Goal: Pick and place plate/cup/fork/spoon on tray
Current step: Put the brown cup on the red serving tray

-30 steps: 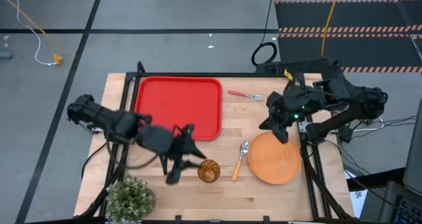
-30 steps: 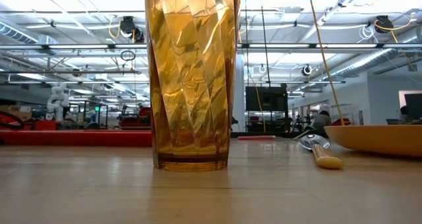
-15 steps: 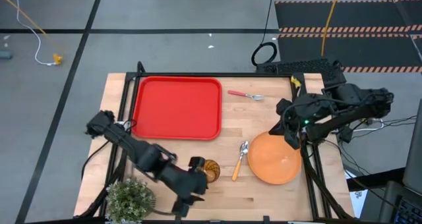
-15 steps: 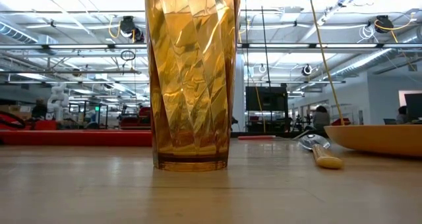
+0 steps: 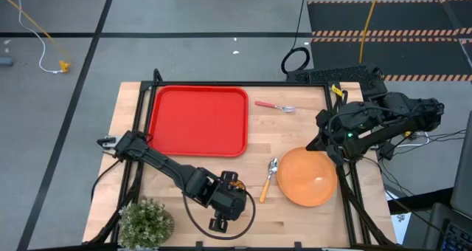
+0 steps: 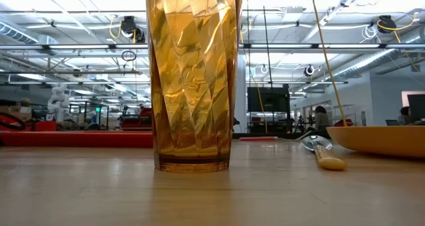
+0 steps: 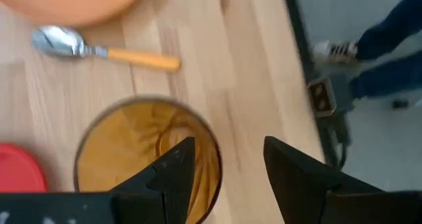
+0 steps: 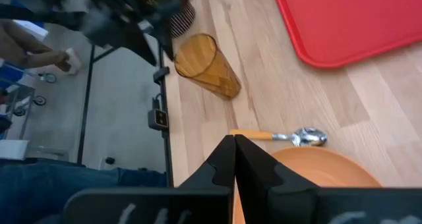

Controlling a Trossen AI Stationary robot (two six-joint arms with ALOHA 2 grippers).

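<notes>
The amber cup (image 6: pixel 192 80) stands upright on the wood near the table's front edge, partly hidden under my left gripper (image 5: pixel 233 189) in the high view. In the left wrist view my left gripper (image 7: pixel 227 145) is open, one finger over the cup's mouth (image 7: pixel 125 151) and one outside its rim; I cannot tell that it touches. The orange plate (image 5: pixel 308 179) lies at the right, the spoon (image 5: pixel 267 180) beside it. The fork (image 5: pixel 274 105) lies at the far side, right of the red tray (image 5: pixel 199 120). My right gripper (image 8: pixel 234 159) is shut above the plate's far edge.
A potted green plant (image 5: pixel 146 221) stands at the near left corner, close to the left arm. The spoon (image 7: pixel 99 49) lies between cup and plate. Bare wood shows between the tray and the cup. People's legs show beyond the table's edge in the wrist views.
My left gripper has swung from beside the tray toward the near edge and to the right, come down and tipped its fingers downward over the cup. My right gripper has drawn back a little toward the table's right edge. The cup, plate and spoon have stayed in place.
</notes>
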